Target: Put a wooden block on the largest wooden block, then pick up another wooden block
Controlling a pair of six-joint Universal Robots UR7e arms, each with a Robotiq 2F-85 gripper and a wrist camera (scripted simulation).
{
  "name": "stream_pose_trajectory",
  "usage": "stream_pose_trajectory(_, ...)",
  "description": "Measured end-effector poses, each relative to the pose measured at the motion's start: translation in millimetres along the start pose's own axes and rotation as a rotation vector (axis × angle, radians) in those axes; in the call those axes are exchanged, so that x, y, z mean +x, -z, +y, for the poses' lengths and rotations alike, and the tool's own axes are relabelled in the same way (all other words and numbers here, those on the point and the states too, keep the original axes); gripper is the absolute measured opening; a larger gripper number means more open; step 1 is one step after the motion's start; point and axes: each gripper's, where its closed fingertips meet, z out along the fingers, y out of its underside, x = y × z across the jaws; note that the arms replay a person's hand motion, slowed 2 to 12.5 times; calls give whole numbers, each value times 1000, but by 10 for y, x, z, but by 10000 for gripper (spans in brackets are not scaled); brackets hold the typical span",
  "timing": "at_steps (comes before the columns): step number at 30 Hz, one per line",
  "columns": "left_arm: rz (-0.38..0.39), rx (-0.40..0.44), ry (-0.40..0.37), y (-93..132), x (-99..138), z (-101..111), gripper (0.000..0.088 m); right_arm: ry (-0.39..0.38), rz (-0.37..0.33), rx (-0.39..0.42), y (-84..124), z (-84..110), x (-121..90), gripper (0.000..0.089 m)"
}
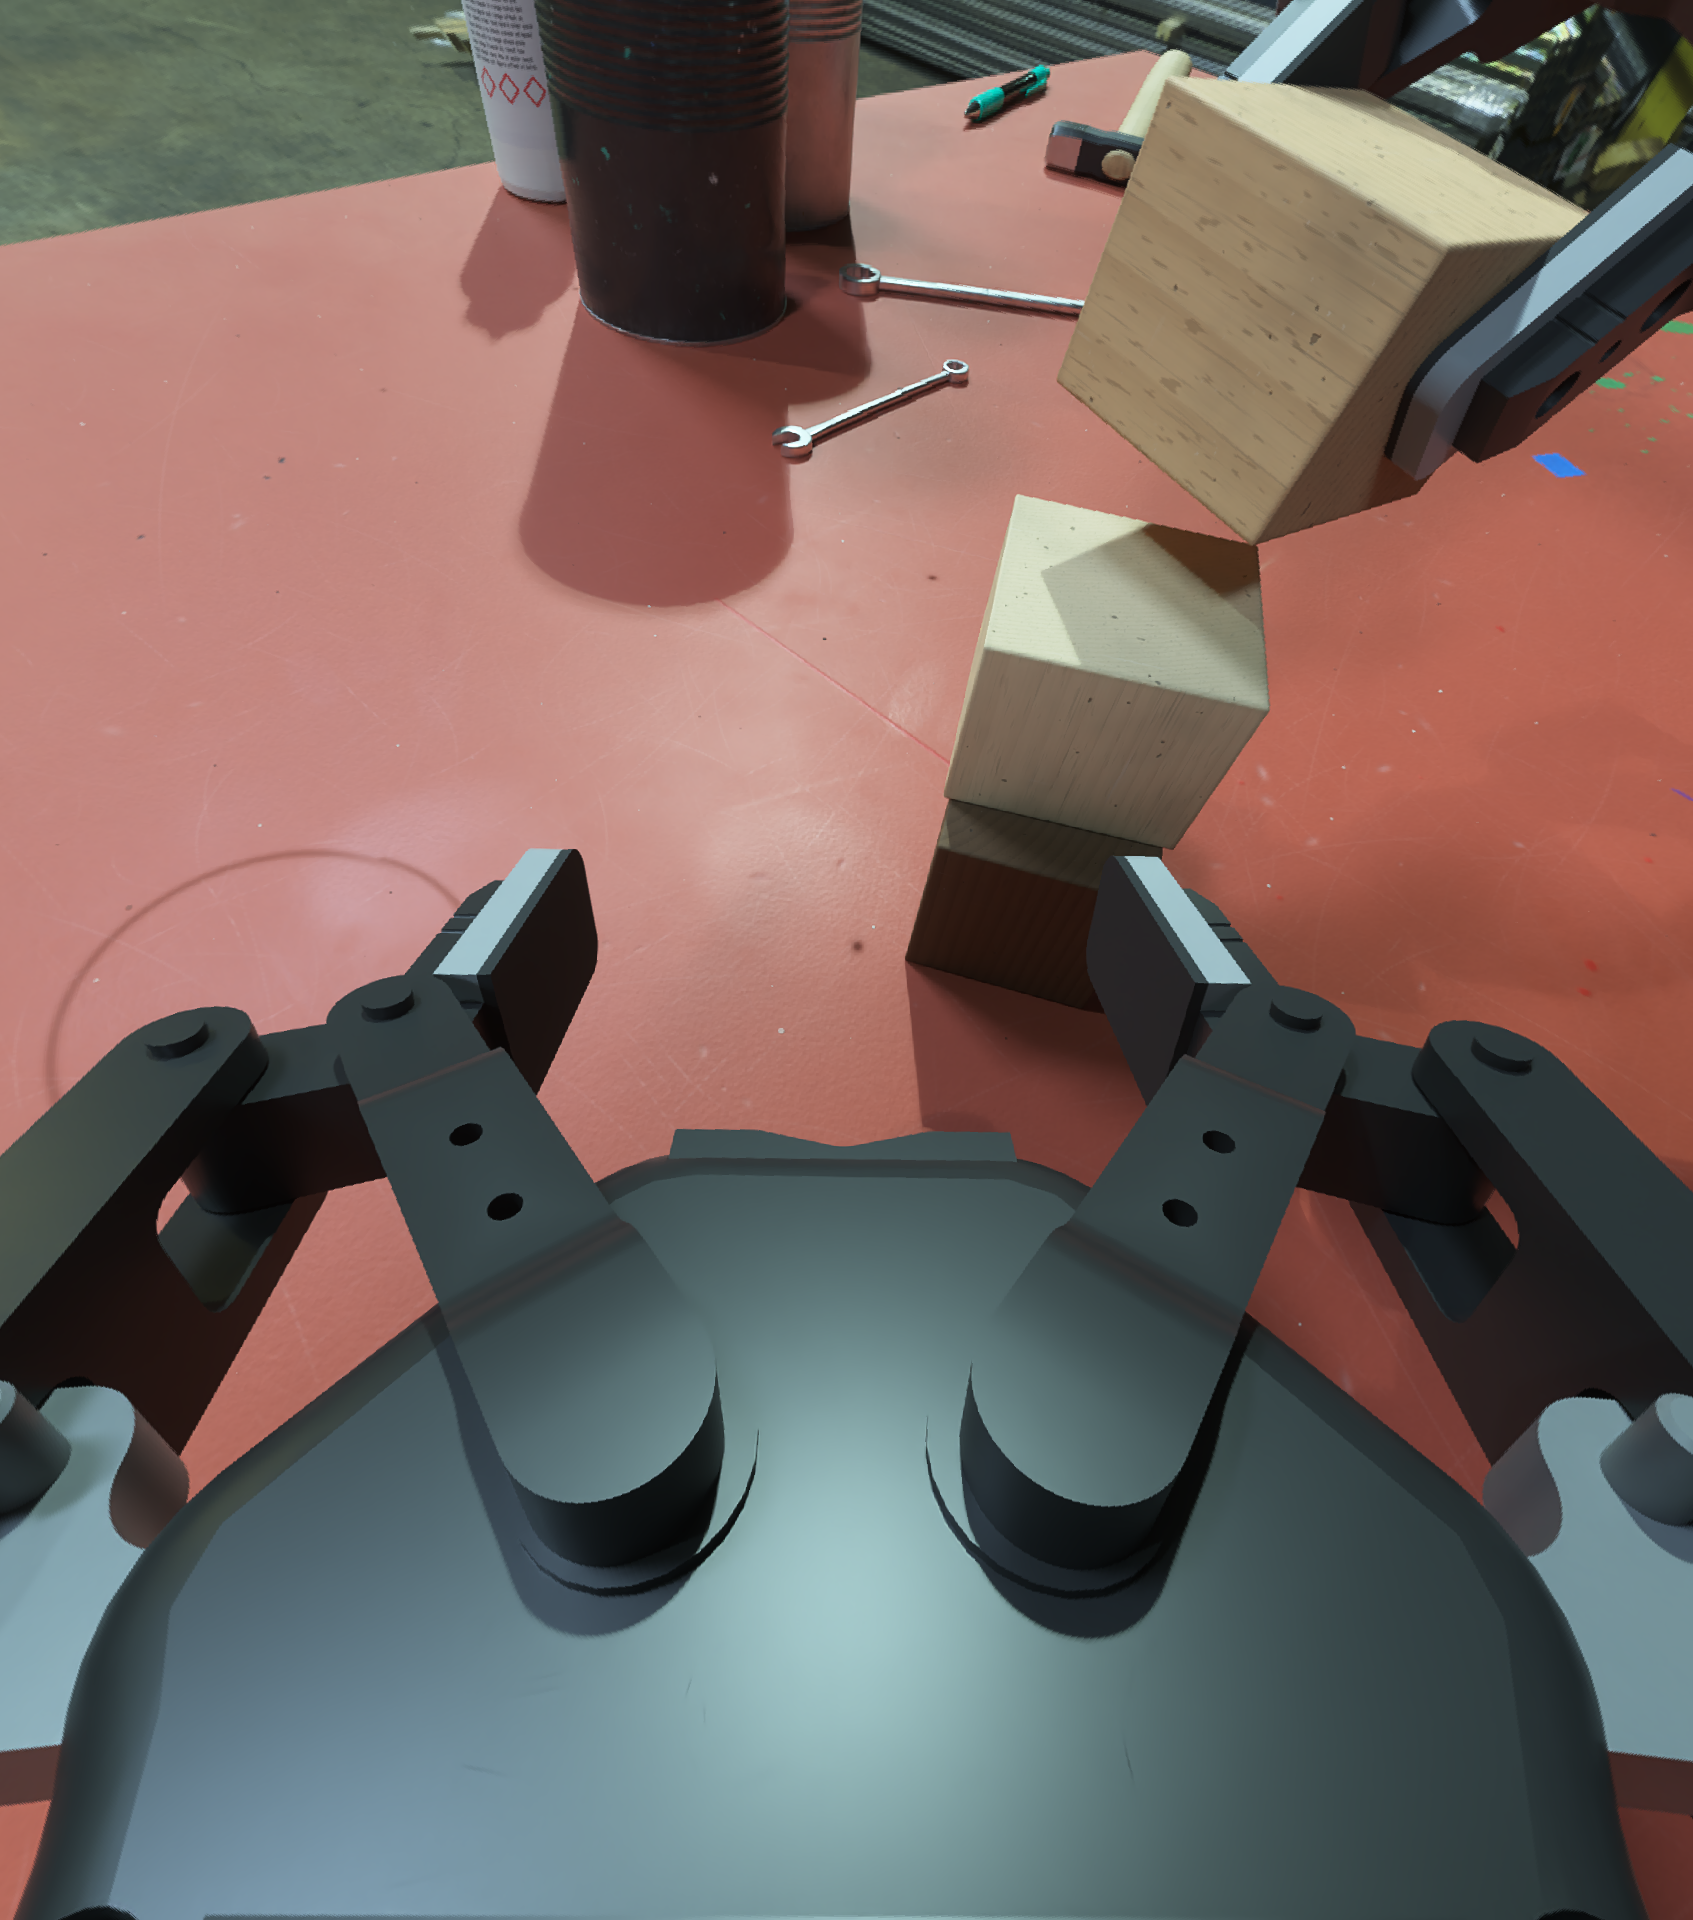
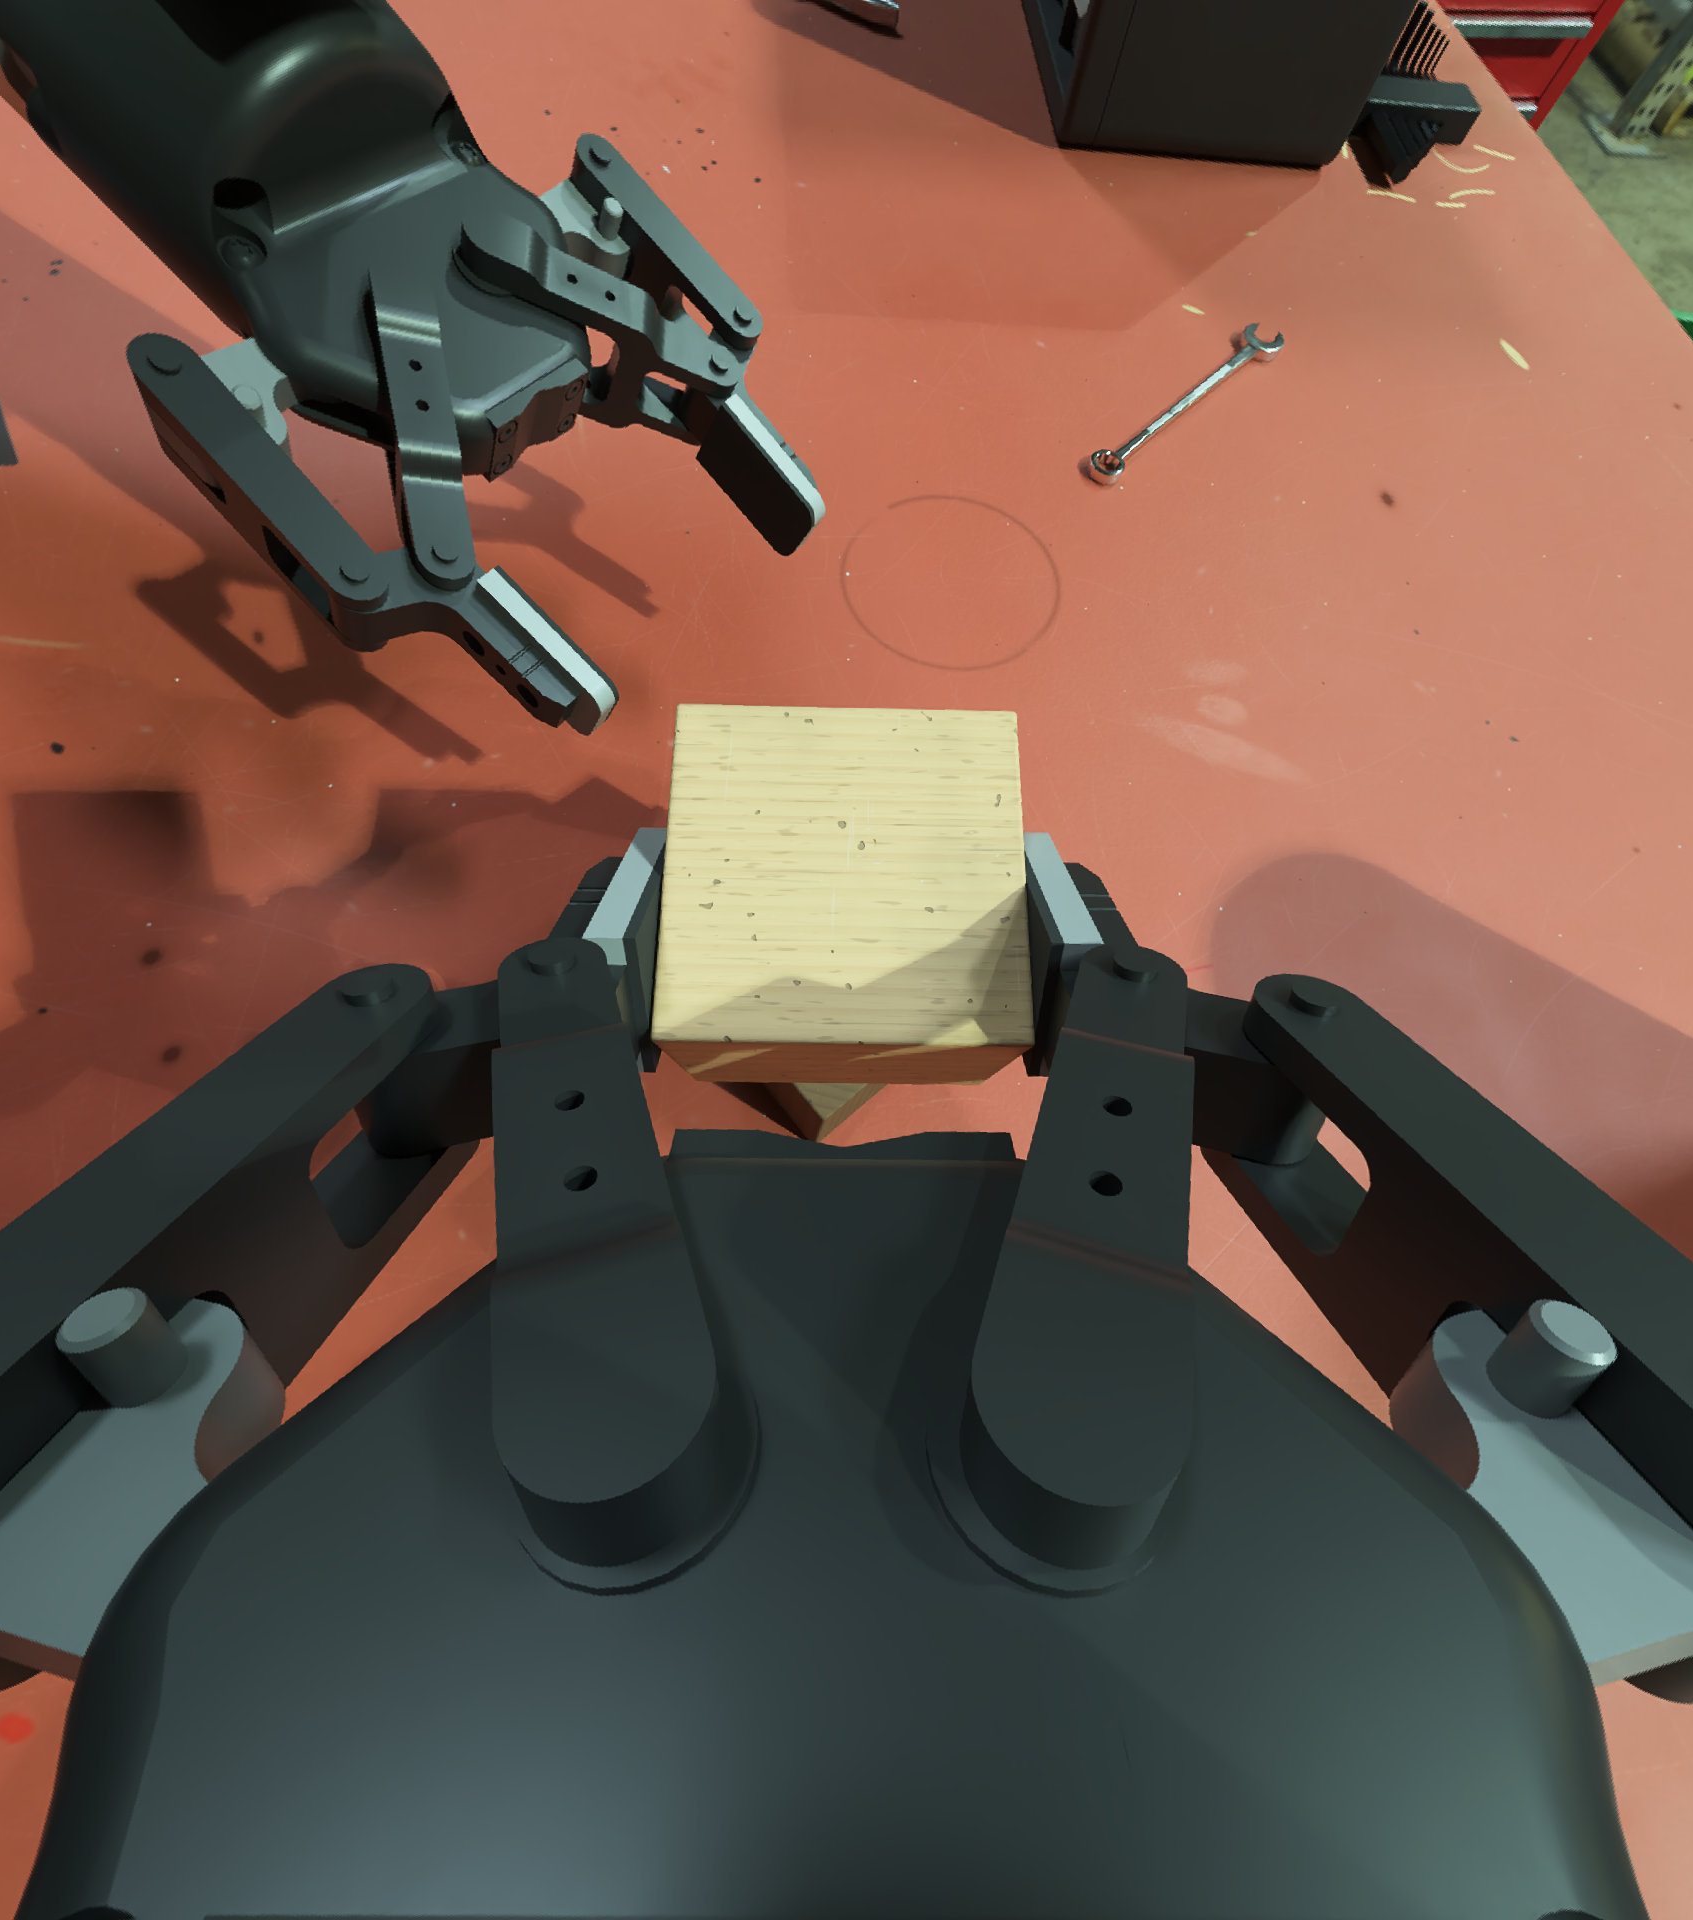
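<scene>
My right gripper (image 2: 840, 935) is shut on a light speckled wooden block (image 2: 842, 883), held in the air just above a stack; the block also shows in the left wrist view (image 1: 1278, 301). The stack is a pale wooden block (image 1: 1112, 675) resting on a darker brown wooden block (image 1: 1008, 914) on the red table (image 1: 302, 623). A corner of the stack shows under the held block in the right wrist view (image 2: 826, 1112). My left gripper (image 1: 842, 935) is open and empty, low over the table just left of the stack; it also shows in the right wrist view (image 2: 696, 613).
Two spanners (image 1: 873, 405) (image 1: 967, 291), a dark stack of cups (image 1: 676, 177), a white can (image 1: 515, 94), a metal cylinder (image 1: 821, 114), a green pen (image 1: 1008, 91) and a hammer (image 1: 1112, 135) lie beyond. A spanner (image 2: 1185, 400) and a dark box (image 2: 1206, 73) show in the right wrist view.
</scene>
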Motion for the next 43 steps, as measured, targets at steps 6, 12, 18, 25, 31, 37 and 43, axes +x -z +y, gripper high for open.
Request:
stream_pose_trajectory(6, 1, -7, 1, -10, 9, 14, 816, 3, -7, -10, -15, 25, 2, 520)
stream_pose_trajectory(12, 2, -23, -2, -27, 18, 41, 816, 3, -14, -17, -28, 49, 3, 520)
stream_pose_trajectory(18, 2, -27, -6, -31, 23, 45, 817, 5, -13, -9, -35, 41, 10, 520)
stream_pose_trajectory(25, 6, -20, -5, -26, 33, 34, 815, 4, -16, -4, -43, 35, 11, 520)
stream_pose_trajectory(31, 6, -18, -3, -21, 32, 33, 814, 5, -14, -7, -57, 46, 15, 520)
stream_pose_trajectory(37, 6, -19, 1, -21, 28, 36, 811, 7, -7, -13, -70, 61, 32, 520)
stream_pose_trajectory(43, 8, -22, 4, -25, 29, 44, 810, 1, -18, -10, -77, 63, 21, 520)
